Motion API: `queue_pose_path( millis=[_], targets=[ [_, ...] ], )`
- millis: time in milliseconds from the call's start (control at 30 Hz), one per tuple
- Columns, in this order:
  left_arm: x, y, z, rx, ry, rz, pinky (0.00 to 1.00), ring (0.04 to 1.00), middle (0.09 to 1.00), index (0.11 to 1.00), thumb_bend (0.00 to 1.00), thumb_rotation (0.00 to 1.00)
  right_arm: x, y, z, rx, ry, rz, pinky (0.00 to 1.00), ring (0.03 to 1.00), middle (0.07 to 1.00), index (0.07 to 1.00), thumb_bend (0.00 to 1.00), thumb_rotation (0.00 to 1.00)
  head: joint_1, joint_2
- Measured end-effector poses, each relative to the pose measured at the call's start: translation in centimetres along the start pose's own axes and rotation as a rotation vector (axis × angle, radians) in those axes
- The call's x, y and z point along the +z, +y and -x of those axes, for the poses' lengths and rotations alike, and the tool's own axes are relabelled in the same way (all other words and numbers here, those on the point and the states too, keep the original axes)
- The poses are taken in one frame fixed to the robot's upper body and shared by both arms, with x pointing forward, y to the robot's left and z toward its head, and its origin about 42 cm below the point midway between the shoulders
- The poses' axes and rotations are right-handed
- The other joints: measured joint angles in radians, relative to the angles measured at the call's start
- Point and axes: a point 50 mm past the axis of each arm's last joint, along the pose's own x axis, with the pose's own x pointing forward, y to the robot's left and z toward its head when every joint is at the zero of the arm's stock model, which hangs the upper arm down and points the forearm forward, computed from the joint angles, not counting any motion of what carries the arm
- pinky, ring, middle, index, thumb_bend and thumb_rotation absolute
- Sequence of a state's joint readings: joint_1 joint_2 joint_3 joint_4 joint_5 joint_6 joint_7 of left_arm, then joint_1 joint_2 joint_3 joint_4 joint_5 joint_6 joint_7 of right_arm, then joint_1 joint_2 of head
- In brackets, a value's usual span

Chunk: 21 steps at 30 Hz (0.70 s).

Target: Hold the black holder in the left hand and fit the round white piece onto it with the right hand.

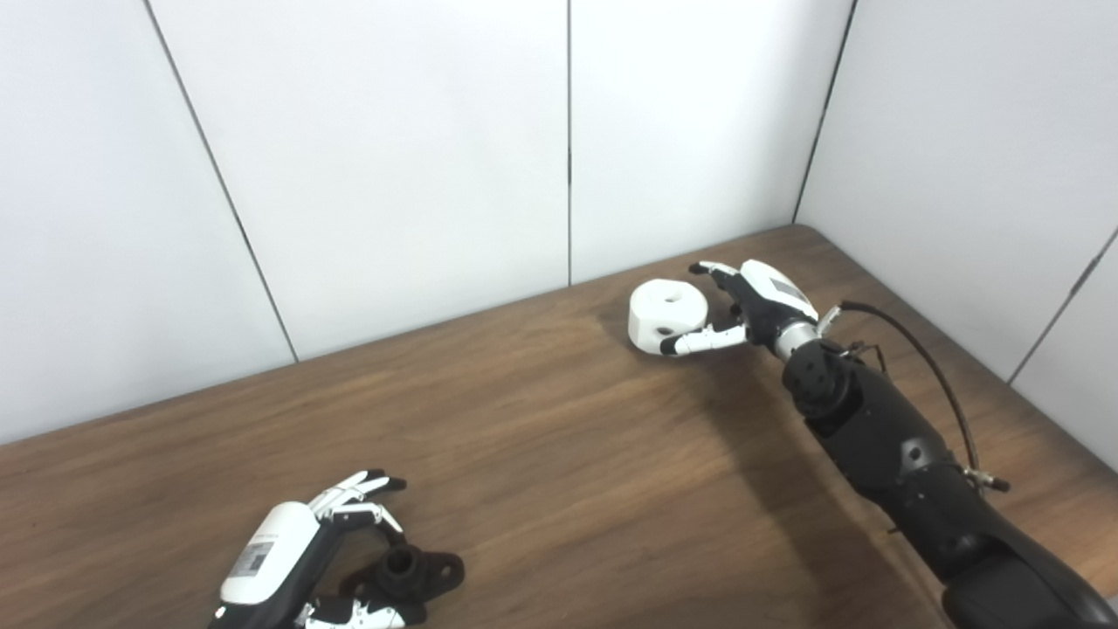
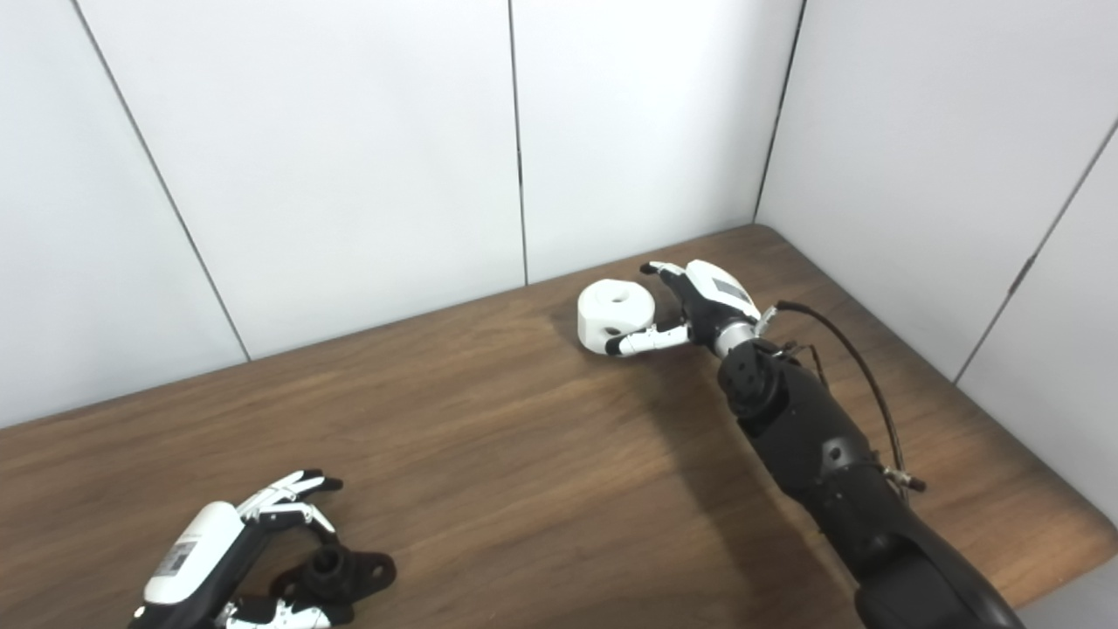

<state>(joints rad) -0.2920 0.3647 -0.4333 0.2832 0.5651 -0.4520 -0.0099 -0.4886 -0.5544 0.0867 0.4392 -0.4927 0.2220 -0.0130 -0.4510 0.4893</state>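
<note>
Fingers of the right hand (image 1: pixel 753 307) cupped the white piece (image 1: pixel 667 315) far right for lifting, while the left hand (image 1: pixel 301 559) loosely ringed the near-left holder (image 1: pixel 410 572).

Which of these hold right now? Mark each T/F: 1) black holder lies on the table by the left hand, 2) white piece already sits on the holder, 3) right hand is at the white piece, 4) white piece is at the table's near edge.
1) True: the black holder lies on the table between the left hand fingers.
2) False: the round white piece is far across the table from it.
3) True: the right hand cups it.
4) False: it sits near the back wall.
</note>
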Motion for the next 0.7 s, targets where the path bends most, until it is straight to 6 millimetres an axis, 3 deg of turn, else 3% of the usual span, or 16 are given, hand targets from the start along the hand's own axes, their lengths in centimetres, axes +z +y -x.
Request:
queue_pose_path(
  millis=[700],
  targets=[
    [0.0, 0.0, 0.0, 0.003, -0.001, -0.002, 0.86, 0.921, 0.853, 0.482, 0.52, 0.05, 1.7, 1.1, -0.7, 0.016, -0.026, 0.025, 0.71, 0.871, 0.920, 0.804, 1.00, 0.44, 0.020, 0.023]
  ],
)
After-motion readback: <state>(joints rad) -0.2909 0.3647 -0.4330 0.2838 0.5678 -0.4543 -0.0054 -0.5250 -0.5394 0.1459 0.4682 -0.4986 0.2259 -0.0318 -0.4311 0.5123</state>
